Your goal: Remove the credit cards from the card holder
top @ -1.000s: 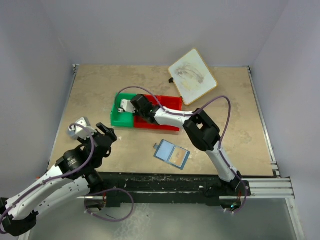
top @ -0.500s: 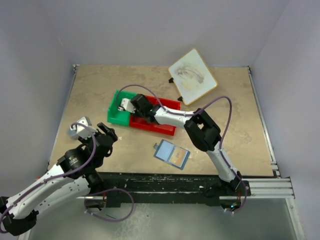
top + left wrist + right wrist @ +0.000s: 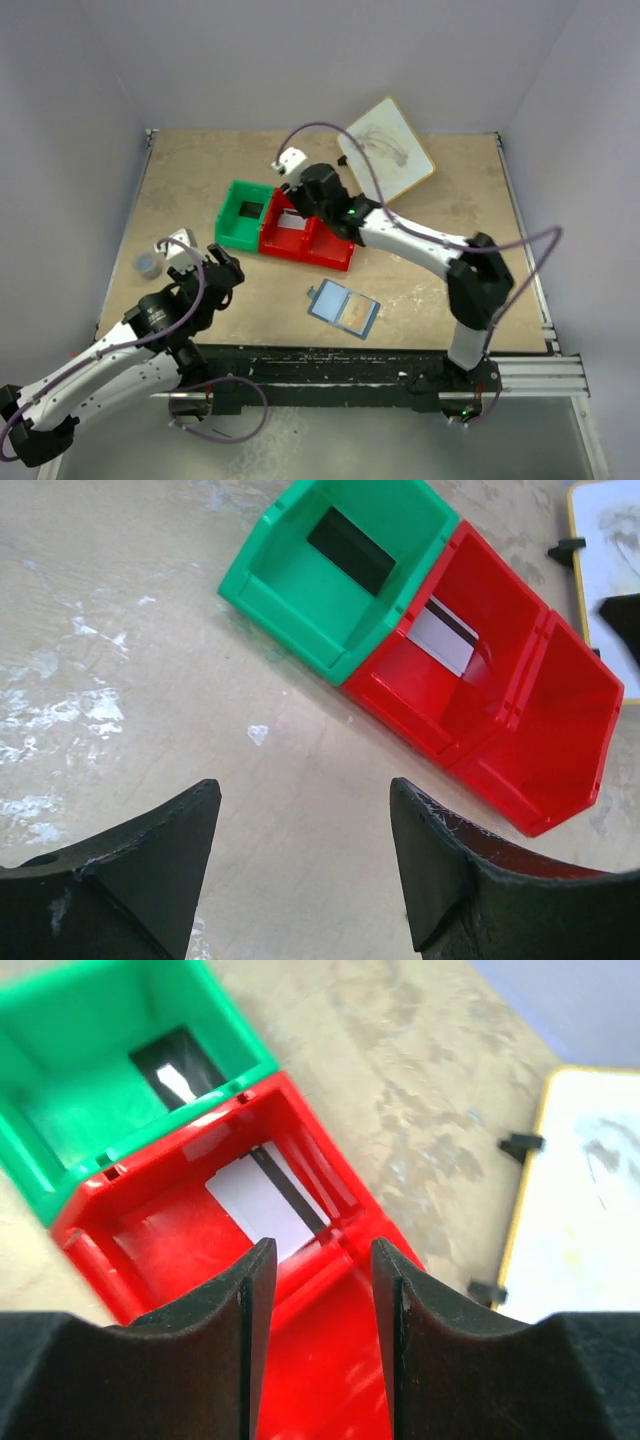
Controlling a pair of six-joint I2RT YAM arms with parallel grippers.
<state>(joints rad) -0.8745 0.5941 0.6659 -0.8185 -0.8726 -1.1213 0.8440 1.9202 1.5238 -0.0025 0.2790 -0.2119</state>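
top: card holder (image 3: 343, 308) open by the desk's (image 3: 200, 170) near edge, tan-orange card (image 3: 352, 316) inside | left wrist: my left gripper (image 3: 305, 865) open, empty; dark card (image 3: 350, 550) in green bin (image 3: 280, 620) | right wrist: my right gripper (image 3: 318, 1280) parted, empty over red bin (image 3: 150, 1260) holding grey-white card (image 3: 262, 1205) | next, I judge: return to holder, pinch tan-orange card's edge

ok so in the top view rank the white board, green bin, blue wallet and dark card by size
1. white board
2. green bin and blue wallet: look about the same, can't rank them
3. dark card in the green bin

White arms (image 3: 105, 368), seemingly purple cables (image 3: 318, 125).
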